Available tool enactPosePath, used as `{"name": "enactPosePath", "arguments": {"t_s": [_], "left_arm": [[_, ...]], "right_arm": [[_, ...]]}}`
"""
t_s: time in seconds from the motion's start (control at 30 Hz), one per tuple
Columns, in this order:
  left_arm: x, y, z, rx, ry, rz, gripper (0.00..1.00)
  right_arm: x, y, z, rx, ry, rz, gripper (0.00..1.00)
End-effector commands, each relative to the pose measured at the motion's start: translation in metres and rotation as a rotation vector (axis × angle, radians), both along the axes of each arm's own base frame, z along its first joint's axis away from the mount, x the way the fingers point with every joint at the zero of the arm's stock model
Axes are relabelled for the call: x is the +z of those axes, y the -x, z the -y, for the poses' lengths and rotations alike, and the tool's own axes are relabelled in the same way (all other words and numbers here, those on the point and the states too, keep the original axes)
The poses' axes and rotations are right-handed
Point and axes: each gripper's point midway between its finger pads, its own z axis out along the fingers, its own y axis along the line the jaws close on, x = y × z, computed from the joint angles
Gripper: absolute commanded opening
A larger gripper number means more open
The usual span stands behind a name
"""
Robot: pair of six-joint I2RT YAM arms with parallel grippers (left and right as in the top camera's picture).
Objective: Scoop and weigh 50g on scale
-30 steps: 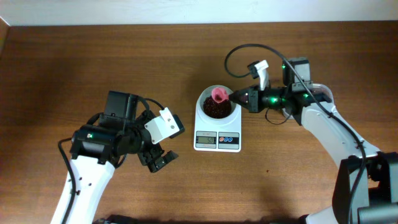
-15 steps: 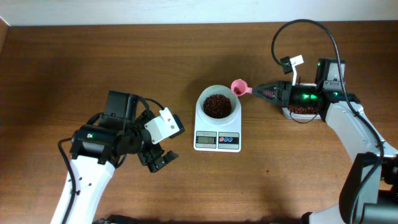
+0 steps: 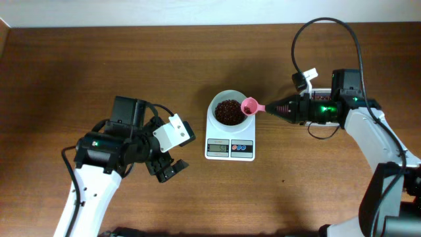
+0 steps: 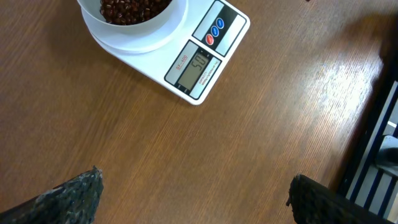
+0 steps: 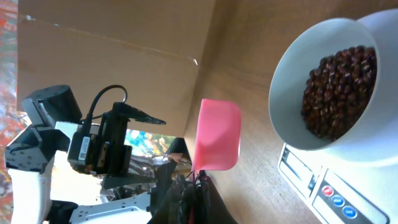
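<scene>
The scale point(image 3: 229, 149) sits mid-surface point(image 3: 131, 66), white bowl point(image 3: 214, 115) of red beans point(image 3: 228, 112) on top. The right tool point(image 3: 271, 108) is clenched on the handle of the pink scoop point(image 3: 250, 106), cup at the bowl's 3 o'clock rim and still holding a few beans, while the left tool point(image 3: 168, 168) hangs released at the scale's 8 o'clock. Display point(image 4: 198, 63) looks at or near target; risks, as judged: the cup resting on the rim would load the scale and falsify the reading or shift the bowl, and any stray bean dropped in would overshoot.

Robotics lab, wooden table point(image 3: 164, 66), cabled left arm point(image 3: 99, 155), right arm point(image 3: 368, 135), white wall point(image 3: 197, 12)
</scene>
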Motion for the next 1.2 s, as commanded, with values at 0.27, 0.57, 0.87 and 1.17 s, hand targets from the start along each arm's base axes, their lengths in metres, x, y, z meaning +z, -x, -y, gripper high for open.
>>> {"name": "enactPosePath", "arguments": {"t_s": [0.27,0.57,0.87,1.17], "left_arm": [[0.0,0.001,0.001,-0.011,0.006,0.003,0.99],[0.0,0.001,0.001,-0.011,0.006,0.003,0.99],[0.0,0.001,0.001,-0.011,0.006,0.003,0.99],[0.0,0.001,0.001,-0.011,0.006,0.003,0.99]], "right_arm": [[0.044,0.025,0.012,-0.035,0.009,0.079,0.04],[0.041,0.066,0.081,-0.229,0.064,0.025,0.04],[0.033,0.081,0.108,-0.304,0.111,-0.045,0.04],[0.028,0.062,0.119,-0.315,0.181,0.122,0.04]]}}
